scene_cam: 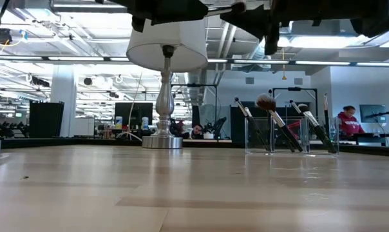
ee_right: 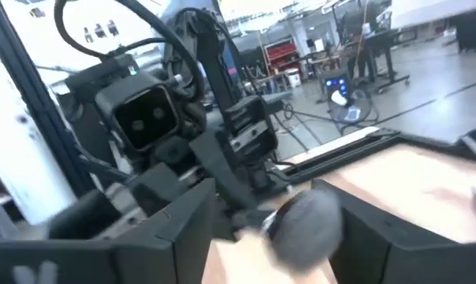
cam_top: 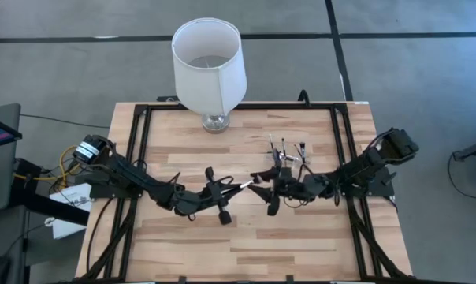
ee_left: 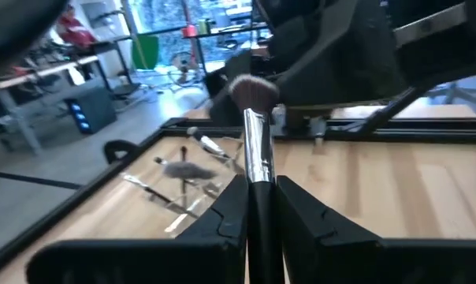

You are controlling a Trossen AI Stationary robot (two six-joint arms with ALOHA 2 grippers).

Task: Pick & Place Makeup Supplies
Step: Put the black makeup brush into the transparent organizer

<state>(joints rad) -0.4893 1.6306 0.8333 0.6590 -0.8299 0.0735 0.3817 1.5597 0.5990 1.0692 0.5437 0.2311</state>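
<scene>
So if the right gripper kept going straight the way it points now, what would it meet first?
Probably the fluffy brush head sitting between its open fingers. The left gripper holds that brush out toward the right gripper. Depth is unclear, but behind the brush comes the left gripper itself.

Item: our wooden table (cam_top: 246, 237).
We list a lamp (cam_top: 210, 67) at its far edge; clear holder (cam_top: 289, 158) right of the lamp.

A fluffy-headed brush (ee_left: 258, 150) with a silver ferrule and dark handle sits clamped between the left gripper's (ee_left: 259, 207) fingers above mid-table. Other thin brushes (scene_cam: 291, 125) stand leaning in a clear holder (scene_cam: 291, 135) near the table's right rear.
</scene>
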